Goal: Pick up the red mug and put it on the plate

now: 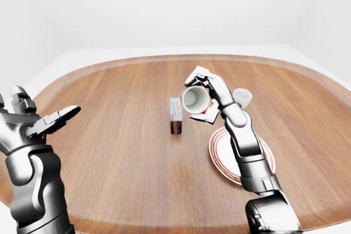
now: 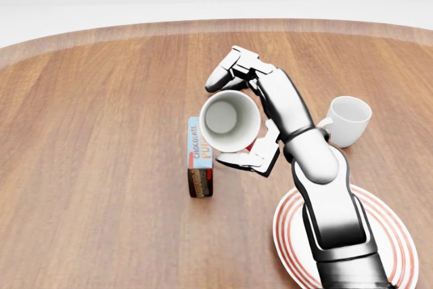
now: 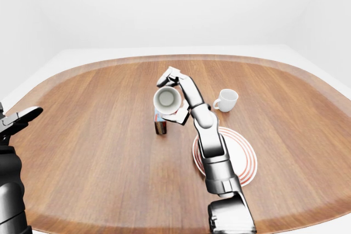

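Observation:
My right hand [image 2: 233, 120] is shut on the red mug [image 2: 230, 121]. The mug is lifted off the table and tipped so its white inside faces the camera; only a sliver of its red outside shows under the rim. It hangs up and to the left of the plate [image 2: 399, 238], a white plate with red rings that my right forearm partly covers. My left hand [image 1: 52, 121] is open and empty at the left edge of the left-eye view, far from the mug.
A small chocolate pudding box [image 2: 200, 157] stands upright just left of the held mug. A white cup [image 2: 348, 120] sits on the table above the plate. The wooden oval table [image 2: 101, 133] has a raised rim.

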